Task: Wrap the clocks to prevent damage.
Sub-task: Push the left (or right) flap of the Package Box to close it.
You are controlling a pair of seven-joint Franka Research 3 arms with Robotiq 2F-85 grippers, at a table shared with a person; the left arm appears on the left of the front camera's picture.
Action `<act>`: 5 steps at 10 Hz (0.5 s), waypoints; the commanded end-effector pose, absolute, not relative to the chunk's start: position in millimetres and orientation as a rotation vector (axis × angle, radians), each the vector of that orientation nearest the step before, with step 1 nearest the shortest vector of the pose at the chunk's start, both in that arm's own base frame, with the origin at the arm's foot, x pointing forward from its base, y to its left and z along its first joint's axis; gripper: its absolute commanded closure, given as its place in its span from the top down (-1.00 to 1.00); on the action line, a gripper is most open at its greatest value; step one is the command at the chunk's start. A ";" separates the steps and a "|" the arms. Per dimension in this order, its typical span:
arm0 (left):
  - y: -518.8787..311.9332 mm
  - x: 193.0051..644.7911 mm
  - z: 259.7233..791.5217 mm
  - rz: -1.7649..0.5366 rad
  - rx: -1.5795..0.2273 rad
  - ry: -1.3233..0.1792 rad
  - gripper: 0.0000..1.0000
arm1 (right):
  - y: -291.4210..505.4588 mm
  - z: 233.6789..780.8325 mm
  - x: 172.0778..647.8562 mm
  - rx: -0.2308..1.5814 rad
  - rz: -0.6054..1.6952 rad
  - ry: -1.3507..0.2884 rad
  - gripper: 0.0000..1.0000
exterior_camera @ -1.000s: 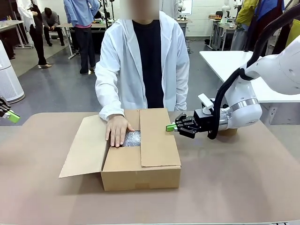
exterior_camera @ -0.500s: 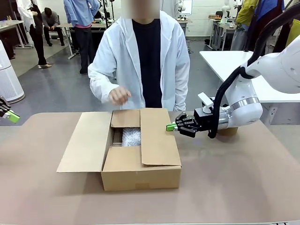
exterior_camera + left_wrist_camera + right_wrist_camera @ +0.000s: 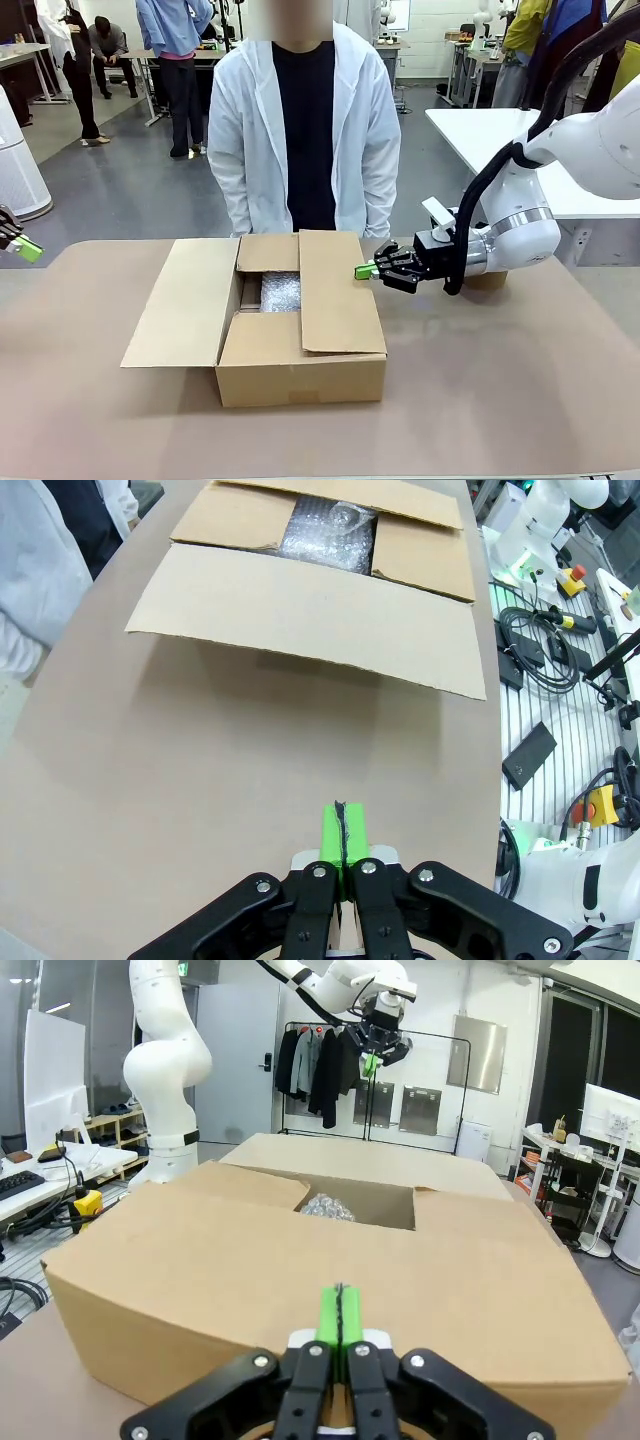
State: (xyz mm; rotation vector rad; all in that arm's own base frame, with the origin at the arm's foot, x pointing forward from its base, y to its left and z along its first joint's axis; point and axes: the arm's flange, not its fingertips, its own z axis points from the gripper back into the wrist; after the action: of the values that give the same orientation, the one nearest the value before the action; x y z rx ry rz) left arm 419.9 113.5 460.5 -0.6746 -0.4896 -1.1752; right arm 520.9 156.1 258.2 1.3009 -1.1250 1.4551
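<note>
The right claw [image 3: 365, 270], clenched on nothing, sits just beside the far right edge of the brown cardboard carton [image 3: 300, 378]. The left claw [image 3: 28, 248], also clenched and empty, hangs well apart at the left edge of the pinkish-brown tabletop [image 3: 500, 390]. Closing looks like the step: push flaps slowly with shut fingertips so the carton doesn't slide. Inside lie the clocks [image 3: 281, 291], a pillow-like bundle in clear bubble wrap, showing between the folded right flap [image 3: 338, 295] and the outspread left flap [image 3: 185, 300].

Right arm [image 3: 525, 225] white, rounded, black cable [image 3: 478, 200] — claw [image 3: 362, 271] black, green pads [image 3: 367, 270].
</note>
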 end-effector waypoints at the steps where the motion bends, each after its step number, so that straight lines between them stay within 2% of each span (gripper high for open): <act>1: 113.7 418.7 462.6 -1.183 -0.688 -0.517 -0.99 | 157.0 254.3 520.9 1.299 1.456 -1.135 -0.98; 5: 113.7 418.7 462.6 -1.183 -0.688 -0.517 -0.99 | 157.0 254.3 520.9 1.299 1.456 -1.135 -0.98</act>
State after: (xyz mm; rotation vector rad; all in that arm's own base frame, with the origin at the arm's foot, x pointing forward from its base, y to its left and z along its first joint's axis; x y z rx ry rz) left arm 419.9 113.5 460.5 -0.6746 -0.4896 -1.1752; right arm 520.9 156.1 258.2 1.3009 -1.1250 1.4551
